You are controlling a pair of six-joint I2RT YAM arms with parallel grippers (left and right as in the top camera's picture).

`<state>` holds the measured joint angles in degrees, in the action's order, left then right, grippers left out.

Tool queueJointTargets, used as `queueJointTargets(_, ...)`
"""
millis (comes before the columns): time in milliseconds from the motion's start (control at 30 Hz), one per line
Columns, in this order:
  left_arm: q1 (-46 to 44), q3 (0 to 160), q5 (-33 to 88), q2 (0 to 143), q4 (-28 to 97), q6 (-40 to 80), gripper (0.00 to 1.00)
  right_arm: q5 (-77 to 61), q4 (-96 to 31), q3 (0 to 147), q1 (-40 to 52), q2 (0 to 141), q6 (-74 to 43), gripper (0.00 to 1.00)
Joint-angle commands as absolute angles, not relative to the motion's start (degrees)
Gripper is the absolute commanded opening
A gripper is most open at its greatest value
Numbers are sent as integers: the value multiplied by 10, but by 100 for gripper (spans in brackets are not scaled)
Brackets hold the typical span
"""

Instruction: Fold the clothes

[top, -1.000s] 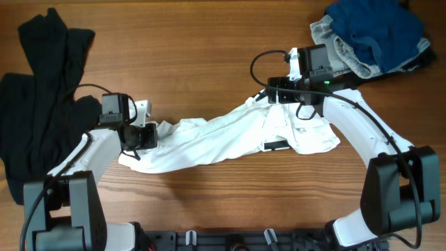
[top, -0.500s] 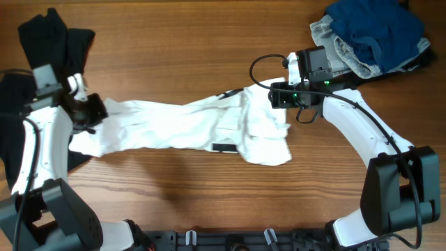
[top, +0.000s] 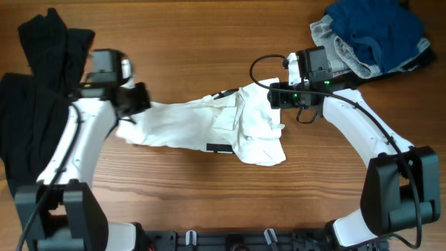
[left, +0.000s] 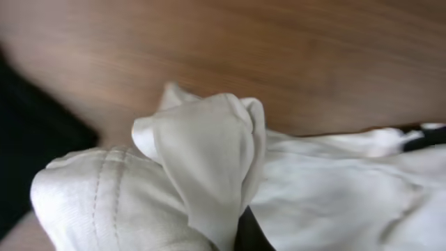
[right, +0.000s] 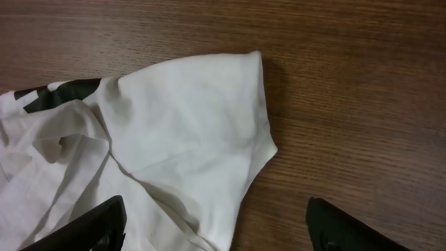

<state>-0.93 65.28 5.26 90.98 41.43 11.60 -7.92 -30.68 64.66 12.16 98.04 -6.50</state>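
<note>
A white T-shirt with black print (top: 209, 125) lies crumpled across the middle of the wooden table. My left gripper (top: 134, 104) is shut on its left end; in the left wrist view bunched white cloth (left: 209, 160) fills the jaws. My right gripper (top: 273, 96) is open and empty, hovering at the shirt's right end. The right wrist view shows its two black fingertips (right: 216, 233) spread wide over a white sleeve (right: 202, 118) and bare wood.
A black garment (top: 35, 97) lies at the far left, under and beside my left arm. A pile of blue and grey clothes (top: 369, 31) sits at the back right corner. Black cables run along my right arm.
My left gripper has swung first far left, then back right and farther up the table, lifting the shirt's left end with it. My right gripper has stayed open.
</note>
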Motion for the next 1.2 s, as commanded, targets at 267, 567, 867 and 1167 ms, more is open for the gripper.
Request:
queueJointTargets(267,-144,659,116,973,351,187,100,-88,-309,656,119,970,-60,85)
queueJointTargets(567,-93,706,121,915,423,164,100,-88,-308,656,119,970,-61,87)
queueJointTargets(867,-87,687,113,965,481,137,77,-88,-307,656,119,970,-60,87)
queueJointTargets(1167,-90,686,49,971,546,137,60,-88,-306,656,119,970,-60,87)
